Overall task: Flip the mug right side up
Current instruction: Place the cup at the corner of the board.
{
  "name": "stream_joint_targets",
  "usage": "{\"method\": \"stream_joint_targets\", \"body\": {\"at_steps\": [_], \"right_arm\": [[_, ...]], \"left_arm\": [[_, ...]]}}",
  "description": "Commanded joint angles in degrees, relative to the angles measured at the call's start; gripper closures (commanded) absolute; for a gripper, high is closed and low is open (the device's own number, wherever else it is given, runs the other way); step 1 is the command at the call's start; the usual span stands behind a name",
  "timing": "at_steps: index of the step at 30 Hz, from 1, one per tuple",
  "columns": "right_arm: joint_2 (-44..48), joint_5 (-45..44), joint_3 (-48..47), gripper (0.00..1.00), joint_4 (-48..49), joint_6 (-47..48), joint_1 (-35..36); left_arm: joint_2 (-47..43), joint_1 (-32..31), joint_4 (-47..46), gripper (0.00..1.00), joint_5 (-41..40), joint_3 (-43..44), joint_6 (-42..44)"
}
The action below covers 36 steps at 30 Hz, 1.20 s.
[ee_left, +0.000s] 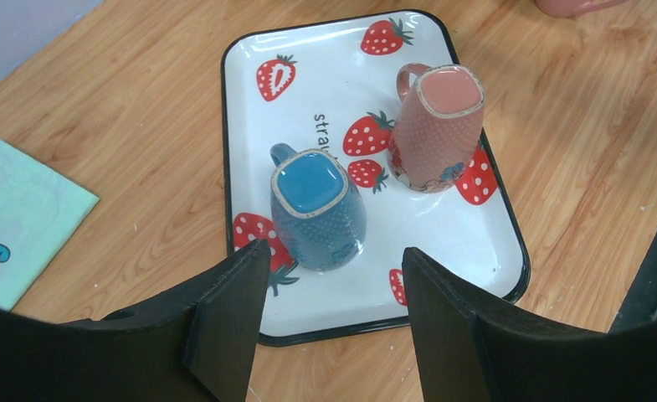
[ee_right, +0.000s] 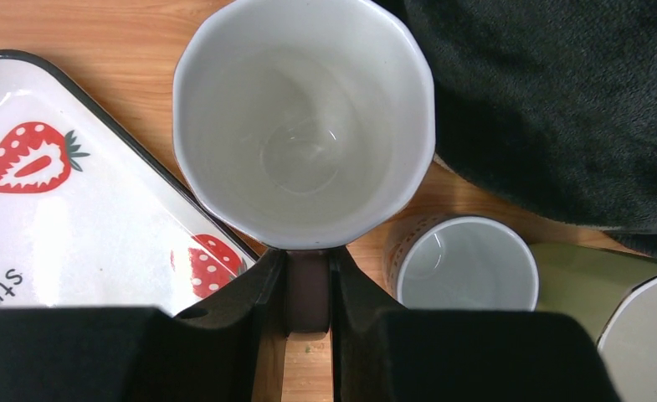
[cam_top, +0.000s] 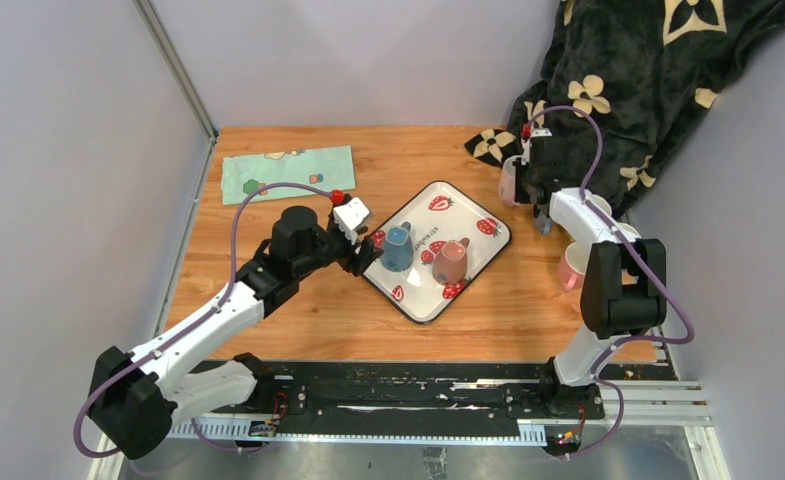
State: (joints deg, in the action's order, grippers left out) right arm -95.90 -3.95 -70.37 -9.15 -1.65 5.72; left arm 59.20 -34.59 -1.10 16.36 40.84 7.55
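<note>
A blue mug (cam_top: 398,247) and a pink dotted mug (cam_top: 451,260) stand upside down on the strawberry tray (cam_top: 423,300). In the left wrist view the blue mug (ee_left: 316,209) is just beyond my open, empty left gripper (ee_left: 333,255), and the pink mug (ee_left: 436,126) is farther right. My left gripper (cam_top: 365,250) is at the tray's left edge. My right gripper (ee_right: 308,293) is shut on the handle of a pinkish mug (ee_right: 304,126) whose white inside faces the camera. That mug (cam_top: 509,180) is beyond the tray's right corner.
A black flowered blanket (cam_top: 648,70) lies at the back right. A small patterned mug (ee_right: 463,264) and an olive mug (ee_right: 634,301) stand open side up beside the held one. Another pink mug (cam_top: 573,268) is at the right edge. A green cloth (cam_top: 286,170) lies at the back left.
</note>
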Motion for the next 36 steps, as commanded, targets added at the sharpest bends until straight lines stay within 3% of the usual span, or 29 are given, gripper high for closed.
{"method": "stream_joint_targets", "body": {"at_steps": [1,15,21,36], "right_arm": [[-0.3,-2.1,-3.2,1.0,2.0,1.1,-1.0],[-3.9,-1.3,-3.7,0.99,0.3,1.0,-1.7],[-3.7,-0.9,-3.5,0.79,-0.7,0.6,-1.8],[-0.6,-0.9,-3.1,0.62,-2.6,0.2,-1.9]], "left_arm": [[0.3,0.2,-0.2,0.34,1.3,1.8,1.0],[0.5,0.1,-0.2,0.33,2.7,1.8,1.6],[0.6,0.2,-0.2,0.32,2.2,1.7,1.4],[0.9,0.2,-0.6,0.27,0.5,1.8,0.6]]}}
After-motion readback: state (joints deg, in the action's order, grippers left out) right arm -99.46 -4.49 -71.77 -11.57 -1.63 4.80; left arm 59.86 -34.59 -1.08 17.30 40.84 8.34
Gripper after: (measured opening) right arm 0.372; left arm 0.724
